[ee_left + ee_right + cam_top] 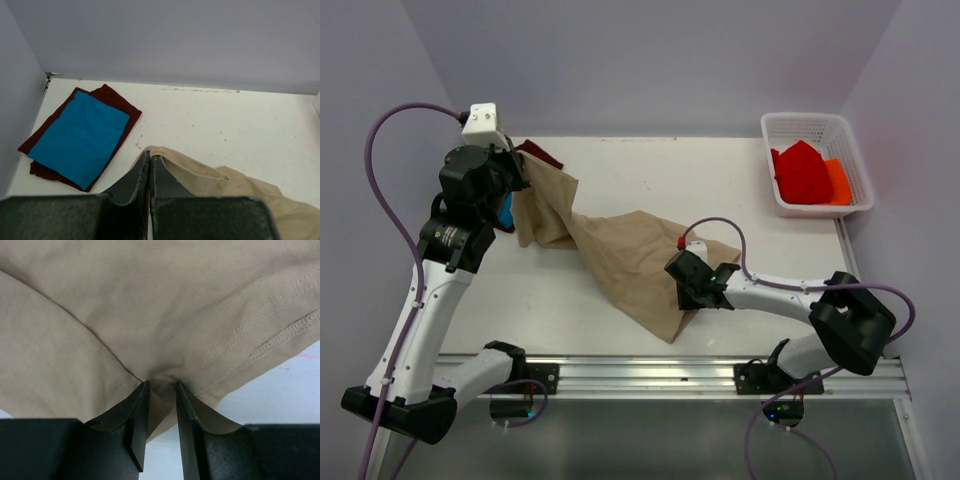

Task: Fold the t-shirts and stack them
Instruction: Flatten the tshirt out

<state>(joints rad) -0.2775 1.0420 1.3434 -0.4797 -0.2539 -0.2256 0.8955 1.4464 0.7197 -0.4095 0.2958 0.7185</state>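
The right hand (161, 386) is narrowed onto a pucker of the tan t-shirt (150, 315), with its fingers still apart. The left hand (150, 156) is pressed tight on another edge of the same shirt and holds that end raised above the counter (225, 125). The rest of the shirt drapes down across the counter. The folded blue t-shirt (80, 137) lies on the folded maroon t-shirt (111, 97) at the back left corner.

The left arm (425, 310) and right arm (775, 292) are built of white tubular links joined by black housings. A purple cable (368, 170) is looped along each. A white box (483, 125) is mounted on the left wrist; dark grey wedge-shaped fingers (135, 425) are fitted.
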